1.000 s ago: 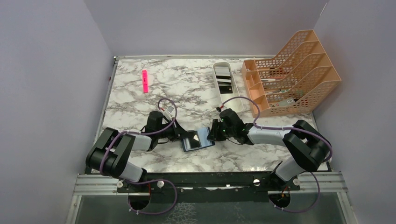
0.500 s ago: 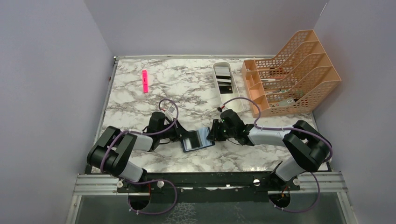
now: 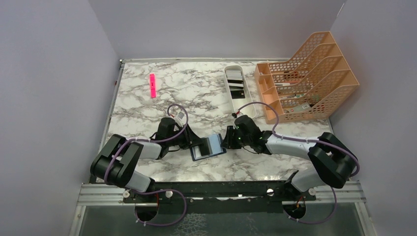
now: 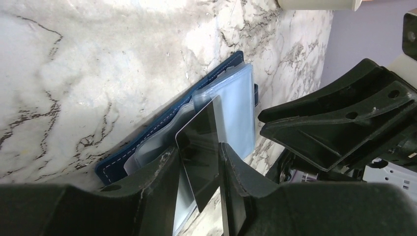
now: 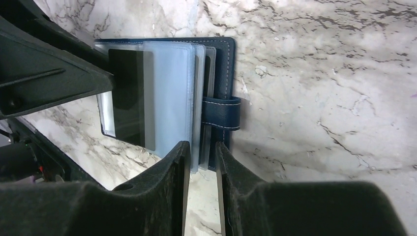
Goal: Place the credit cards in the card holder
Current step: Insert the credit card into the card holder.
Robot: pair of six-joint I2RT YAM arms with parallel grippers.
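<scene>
The card holder (image 3: pixel 209 146) lies open on the marble table between the two grippers, with a navy cover (image 5: pixel 223 64) and pale clear sleeves. My left gripper (image 4: pixel 197 147) is opening around a black credit card (image 4: pixel 201 128), whose far end sits in a clear sleeve. The card also shows in the right wrist view (image 5: pixel 125 93). My right gripper (image 5: pixel 200 143) is at the holder's right edge near the strap, its fingers close together with the sleeve edges between them. In the top view the left gripper (image 3: pixel 191 145) and right gripper (image 3: pixel 226 141) flank the holder.
A long white oval tray (image 3: pixel 227 83) at the back holds more dark cards (image 3: pixel 237 91). An orange mesh file rack (image 3: pixel 305 73) stands at the back right. A pink highlighter (image 3: pixel 153 85) lies at the back left.
My left gripper has opened a little around the card. The right arm's elbow has shifted a little to the right; its gripper stays at the holder's edge.
</scene>
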